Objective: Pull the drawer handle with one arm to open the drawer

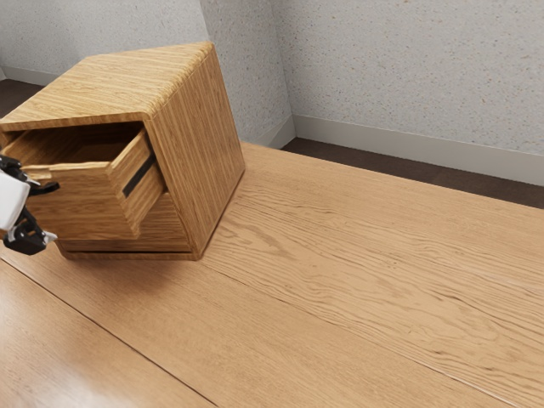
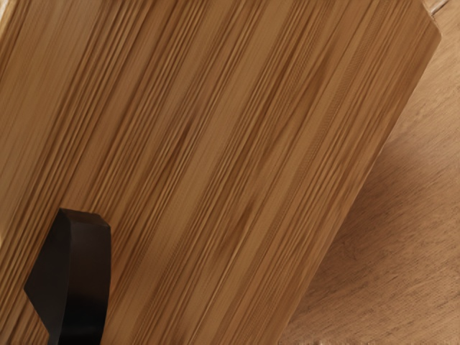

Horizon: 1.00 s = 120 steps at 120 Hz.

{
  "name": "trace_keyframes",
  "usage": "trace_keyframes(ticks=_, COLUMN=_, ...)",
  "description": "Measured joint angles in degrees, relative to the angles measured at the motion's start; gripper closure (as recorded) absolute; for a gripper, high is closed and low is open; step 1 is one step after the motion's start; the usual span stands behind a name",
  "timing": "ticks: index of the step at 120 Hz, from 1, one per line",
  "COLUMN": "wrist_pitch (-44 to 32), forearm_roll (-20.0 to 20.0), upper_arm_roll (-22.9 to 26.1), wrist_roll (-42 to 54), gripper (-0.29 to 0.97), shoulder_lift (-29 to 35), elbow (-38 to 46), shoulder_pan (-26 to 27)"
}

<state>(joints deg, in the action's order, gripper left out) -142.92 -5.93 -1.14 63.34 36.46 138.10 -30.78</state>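
A wooden cabinet (image 1: 191, 127) stands on the table at the exterior view's upper left. Its upper drawer (image 1: 85, 204) is slid partway out toward the view's left, and its hollow inside shows from above. A dark strip (image 1: 140, 174) runs along the drawer's side. My white gripper (image 1: 32, 214) is at the drawer front's left end, fingers (image 1: 38, 187) spread wide apart one above the other. I cannot make out a handle between them. In the wrist view the drawer front (image 2: 215, 158) is very close, with one black finger (image 2: 72, 284) against it.
The wooden tabletop (image 1: 340, 289) stretches wide to the exterior view's right and front of the cabinet. A speckled grey wall (image 1: 408, 59) with a pale skirting board stands behind, and dark floor shows past the table's far edge.
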Motion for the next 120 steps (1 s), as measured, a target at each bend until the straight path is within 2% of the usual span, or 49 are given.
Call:
trace_keyframes(ticks=20, wrist_pitch=-0.13, forearm_roll=0.22, upper_arm_roll=0.70, wrist_roll=-0.80, gripper=0.12, shoulder_lift=3.24, elbow=2.58, shoulder_pan=-1.39)
trace_keyframes(ticks=43, wrist_pitch=-0.16, forearm_roll=3.54, upper_arm_roll=5.95, wrist_roll=-1.59, gripper=0.25, shoulder_lift=8.06, elbow=5.81, shoulder_pan=-5.67)
trace_keyframes(ticks=57, wrist_pitch=-0.03, forearm_roll=4.02, upper_arm_roll=6.81, wrist_roll=-1.98, gripper=0.19, shoulder_lift=10.84, elbow=7.81, shoulder_pan=-6.60)
trace_keyframes(ticks=63, wrist_pitch=0.01, forearm_roll=3.86, upper_arm_roll=6.87, wrist_roll=-2.10, gripper=0.11, shoulder_lift=11.80, elbow=8.72, shoulder_pan=-6.93)
trace_keyframes(ticks=90, wrist_pitch=0.54, forearm_roll=5.23, upper_arm_roll=7.01, wrist_roll=-2.73, gripper=0.34, shoulder_lift=16.36, elbow=11.62, shoulder_pan=-8.24)
trace_keyframes(ticks=100, wrist_pitch=1.49, forearm_roll=6.69, upper_arm_roll=9.06, wrist_roll=-2.94, gripper=0.45, shoulder_lift=20.26, elbow=12.82, shoulder_pan=-9.32)
trace_keyframes(ticks=104, wrist_pitch=2.20, forearm_roll=7.51, upper_arm_roll=10.98, wrist_roll=-3.04, gripper=0.55, shoulder_lift=22.61, elbow=13.18, shoulder_pan=-10.03)
trace_keyframes(ticks=114, wrist_pitch=6.57, forearm_roll=10.22, upper_arm_roll=18.87, wrist_roll=-3.48, gripper=0.33, shoulder_lift=28.00, elbow=10.03, shoulder_pan=-11.90)
trace_keyframes(ticks=120, wrist_pitch=11.86, forearm_roll=11.95, upper_arm_roll=21.14, wrist_roll=-4.90, gripper=0.24, shoulder_lift=24.82, elbow=2.12, shoulder_pan=-11.20)
